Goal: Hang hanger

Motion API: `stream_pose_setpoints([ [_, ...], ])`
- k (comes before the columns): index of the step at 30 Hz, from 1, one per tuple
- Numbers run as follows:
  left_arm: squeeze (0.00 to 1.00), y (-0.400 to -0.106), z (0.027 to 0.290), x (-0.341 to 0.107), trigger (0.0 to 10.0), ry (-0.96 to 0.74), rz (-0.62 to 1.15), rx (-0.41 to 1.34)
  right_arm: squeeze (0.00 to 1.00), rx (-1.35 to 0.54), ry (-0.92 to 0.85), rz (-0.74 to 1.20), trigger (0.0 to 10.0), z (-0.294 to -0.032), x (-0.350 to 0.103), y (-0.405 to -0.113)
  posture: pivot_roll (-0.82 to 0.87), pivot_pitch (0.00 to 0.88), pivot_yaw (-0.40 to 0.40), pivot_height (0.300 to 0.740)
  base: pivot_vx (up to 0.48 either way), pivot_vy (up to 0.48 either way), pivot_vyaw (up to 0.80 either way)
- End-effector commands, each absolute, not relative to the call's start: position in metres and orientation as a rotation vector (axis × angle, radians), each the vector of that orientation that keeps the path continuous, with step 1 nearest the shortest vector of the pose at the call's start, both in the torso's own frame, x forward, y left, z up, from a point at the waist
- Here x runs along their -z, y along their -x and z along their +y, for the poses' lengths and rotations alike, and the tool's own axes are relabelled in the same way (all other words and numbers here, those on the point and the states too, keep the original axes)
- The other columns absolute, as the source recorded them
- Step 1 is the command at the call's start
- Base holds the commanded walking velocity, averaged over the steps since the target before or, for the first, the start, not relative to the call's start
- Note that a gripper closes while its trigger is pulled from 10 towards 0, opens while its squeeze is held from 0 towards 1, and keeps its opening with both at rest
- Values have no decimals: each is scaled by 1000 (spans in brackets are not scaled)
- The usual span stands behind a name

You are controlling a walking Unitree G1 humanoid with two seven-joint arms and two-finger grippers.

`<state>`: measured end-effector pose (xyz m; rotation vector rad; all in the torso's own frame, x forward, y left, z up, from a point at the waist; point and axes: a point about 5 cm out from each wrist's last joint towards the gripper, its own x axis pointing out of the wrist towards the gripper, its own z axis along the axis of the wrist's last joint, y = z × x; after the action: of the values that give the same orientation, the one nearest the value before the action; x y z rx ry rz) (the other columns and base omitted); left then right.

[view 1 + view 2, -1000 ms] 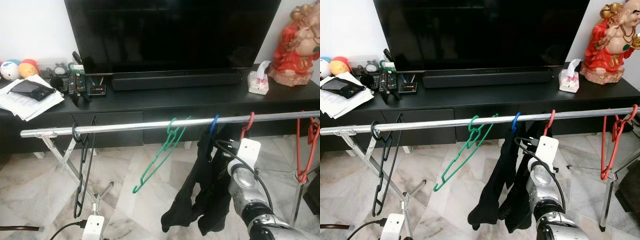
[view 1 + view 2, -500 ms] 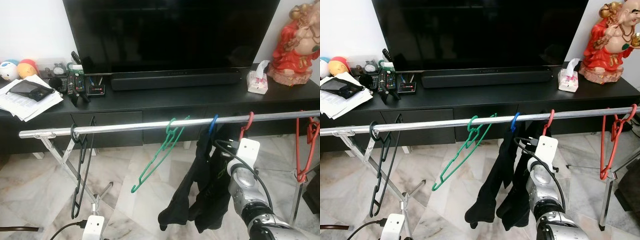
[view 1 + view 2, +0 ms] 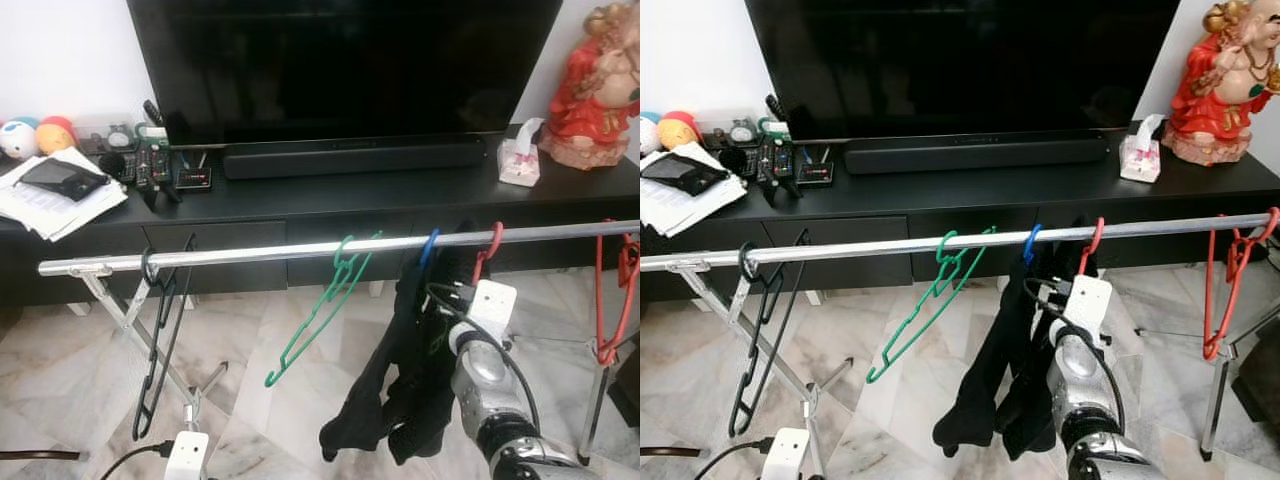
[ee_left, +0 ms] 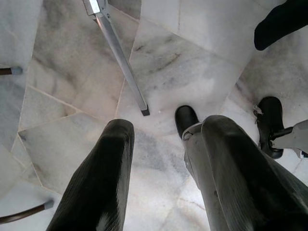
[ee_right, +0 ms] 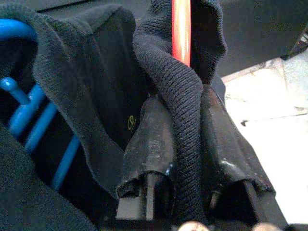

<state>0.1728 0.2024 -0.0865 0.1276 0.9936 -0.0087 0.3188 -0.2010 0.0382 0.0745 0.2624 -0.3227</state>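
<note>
Bare rail (image 3: 250, 253) is left between the black hanger (image 3: 160, 340) and the green hanger (image 3: 320, 320). Passage right of that is blocked by dark clothes (image 3: 400, 380) on the blue hanger (image 3: 428, 247) and red hanger (image 3: 487, 248).

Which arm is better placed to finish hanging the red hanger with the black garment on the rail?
The right. Its gripper is shut on the black garment at the red hanger, whose hook is at the rail. The left gripper hangs open, low over the floor.
</note>
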Motion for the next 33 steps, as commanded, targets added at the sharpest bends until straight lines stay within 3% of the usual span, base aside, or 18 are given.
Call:
stream_pose_setpoints([
  [1, 0, -166, 202, 90, 10000, -143, 1026, 19, 0, 320, -56, 150, 10000, -202, -56, -326, -90, 0, -20, 740, 0, 0, 0],
  [15, 0, -165, 201, 91, 10000, -146, 1029, 26, 0, 367, -44, 28, 10000, -206, -60, -314, -102, 0, -15, 740, 0, 0, 0],
  [25, 0, -163, 201, 91, 10000, -148, 1027, 26, 0, 356, -15, 118, 10000, -201, -28, -282, -103, 0, -19, 740, 0, 0, 0],
  [33, 0, -161, 202, 92, 10000, -153, 1031, 24, 0, 330, -13, 161, 10000, -200, -22, -278, -102, 0, -23, 740, 0, 0, 0],
])
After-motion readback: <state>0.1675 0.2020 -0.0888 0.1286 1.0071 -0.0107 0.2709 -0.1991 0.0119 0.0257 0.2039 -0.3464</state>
